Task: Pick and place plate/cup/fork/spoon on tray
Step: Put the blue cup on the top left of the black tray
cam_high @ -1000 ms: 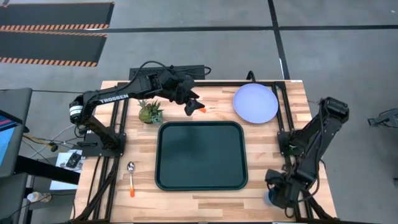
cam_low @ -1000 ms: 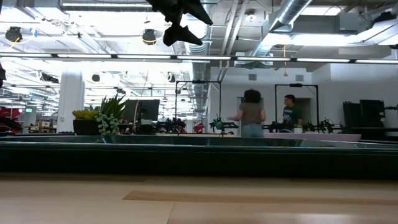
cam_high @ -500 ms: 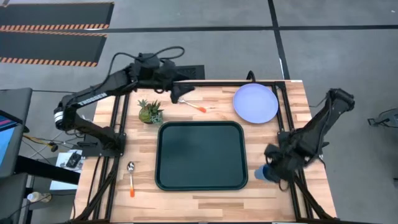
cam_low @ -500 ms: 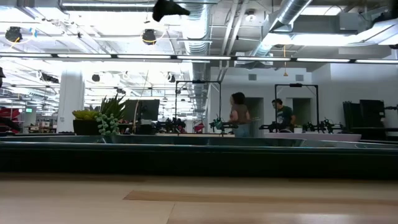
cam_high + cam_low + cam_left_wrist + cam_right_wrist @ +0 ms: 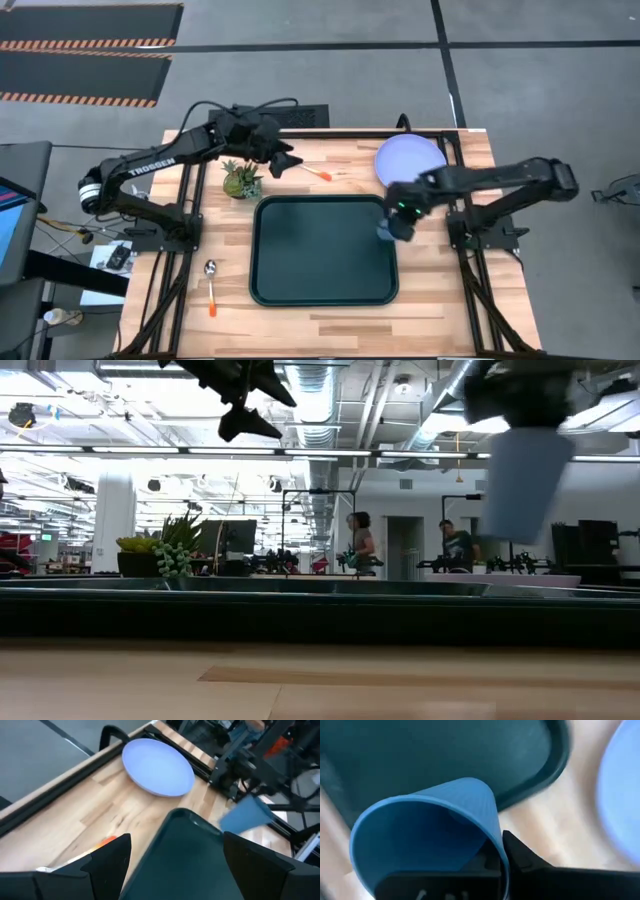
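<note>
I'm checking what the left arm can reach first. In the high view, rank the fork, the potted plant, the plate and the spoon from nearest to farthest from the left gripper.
From the left gripper, at the table's far edge:
1. Fork, just beside it, toward the plate.
2. Potted plant, on its other side; close to the fork's rank.
3. Plate, far right corner.
4. Spoon, near left, beside the tray.
</note>
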